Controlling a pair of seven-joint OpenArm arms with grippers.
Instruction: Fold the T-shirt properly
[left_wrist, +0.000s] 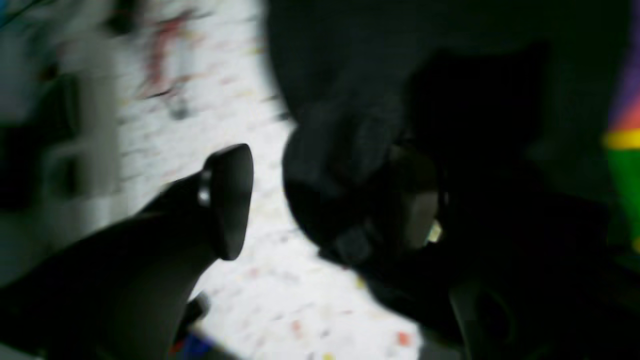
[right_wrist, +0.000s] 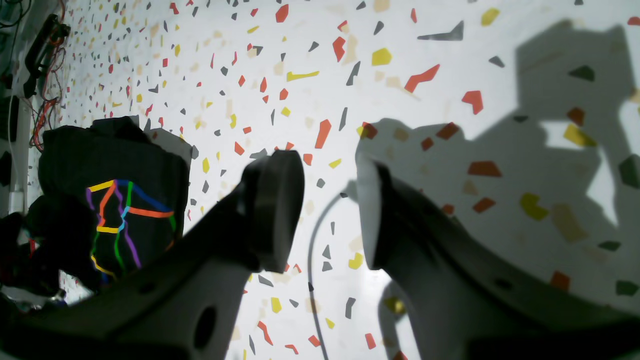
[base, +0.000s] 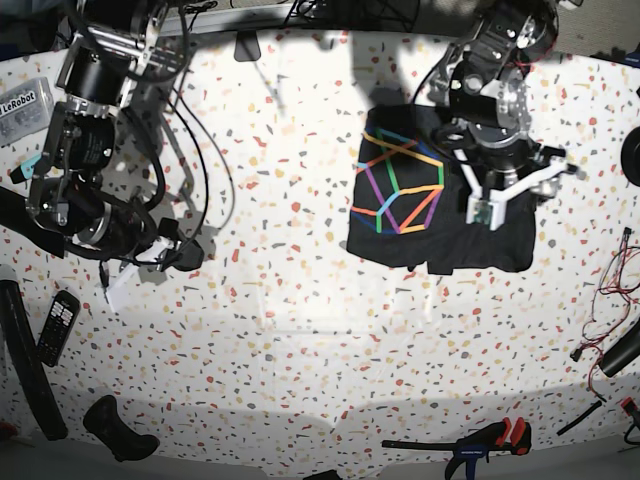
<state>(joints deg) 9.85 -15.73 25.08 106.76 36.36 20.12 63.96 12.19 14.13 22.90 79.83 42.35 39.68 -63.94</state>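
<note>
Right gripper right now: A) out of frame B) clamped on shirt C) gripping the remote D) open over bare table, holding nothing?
D: the right gripper has its jaws apart over speckled table, nothing between them; the T-shirt lies well off to the side.

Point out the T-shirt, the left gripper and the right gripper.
T-shirt (base: 400, 190): base view, on the rainbow line print.
Left gripper (left_wrist: 320, 200): left wrist view, midway between the fingertips, dark cloth there.
Right gripper (right_wrist: 330, 210): right wrist view, the open gap between the fingertips.
</note>
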